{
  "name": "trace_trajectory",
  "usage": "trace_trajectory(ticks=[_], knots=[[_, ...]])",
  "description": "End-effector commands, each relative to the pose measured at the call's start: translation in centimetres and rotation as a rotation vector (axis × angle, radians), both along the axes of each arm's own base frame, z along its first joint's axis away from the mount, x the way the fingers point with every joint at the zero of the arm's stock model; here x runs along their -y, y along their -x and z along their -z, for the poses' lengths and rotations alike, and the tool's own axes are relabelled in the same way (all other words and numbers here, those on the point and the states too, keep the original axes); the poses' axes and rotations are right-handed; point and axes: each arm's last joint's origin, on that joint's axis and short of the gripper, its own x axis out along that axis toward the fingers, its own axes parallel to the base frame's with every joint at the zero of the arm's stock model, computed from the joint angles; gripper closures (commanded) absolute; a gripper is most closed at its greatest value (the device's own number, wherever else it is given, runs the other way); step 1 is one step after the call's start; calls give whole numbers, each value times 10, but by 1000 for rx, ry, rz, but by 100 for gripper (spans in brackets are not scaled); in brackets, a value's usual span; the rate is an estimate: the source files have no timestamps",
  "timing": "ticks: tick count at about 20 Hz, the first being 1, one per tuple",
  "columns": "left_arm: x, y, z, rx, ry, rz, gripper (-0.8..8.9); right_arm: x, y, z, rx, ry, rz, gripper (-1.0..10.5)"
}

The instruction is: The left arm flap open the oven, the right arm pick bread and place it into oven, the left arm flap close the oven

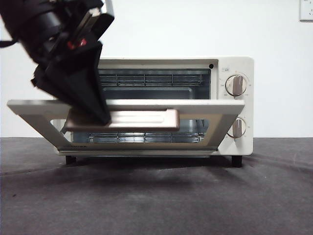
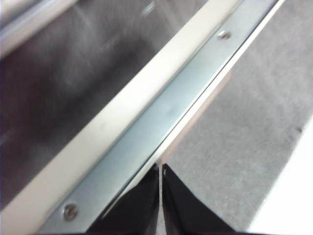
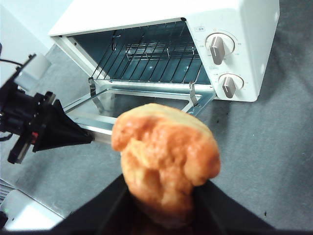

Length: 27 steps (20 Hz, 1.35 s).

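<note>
The cream-white oven stands on the table with its door swung only partly down. The wire rack inside is bare. My left gripper is shut, and its tip rests at the left end of the beige handle. In the left wrist view the shut gripper touches the door's metal edge. My right gripper is shut on the orange-brown bread and holds it in the air in front of the open oven. It is out of the front view.
Two beige knobs sit on the oven's right panel. The table has a dark grey cloth. A white wall stands behind, with a socket at the top right. A white object lies beyond the left arm.
</note>
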Motion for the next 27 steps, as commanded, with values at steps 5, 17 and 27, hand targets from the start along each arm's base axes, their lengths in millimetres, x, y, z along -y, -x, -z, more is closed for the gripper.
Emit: trace_trajectory(ticks=[5, 17, 27], knots=[[1, 1, 17, -1, -7, -54, 796, 0, 1, -5, 31, 5, -8, 815], [-6, 23, 8, -54, 28, -77, 795, -2, -1, -6, 20, -28, -71, 815], [-70, 96, -88, 256, 297, -174, 796, -55, -64, 2, -97, -101, -284, 816]])
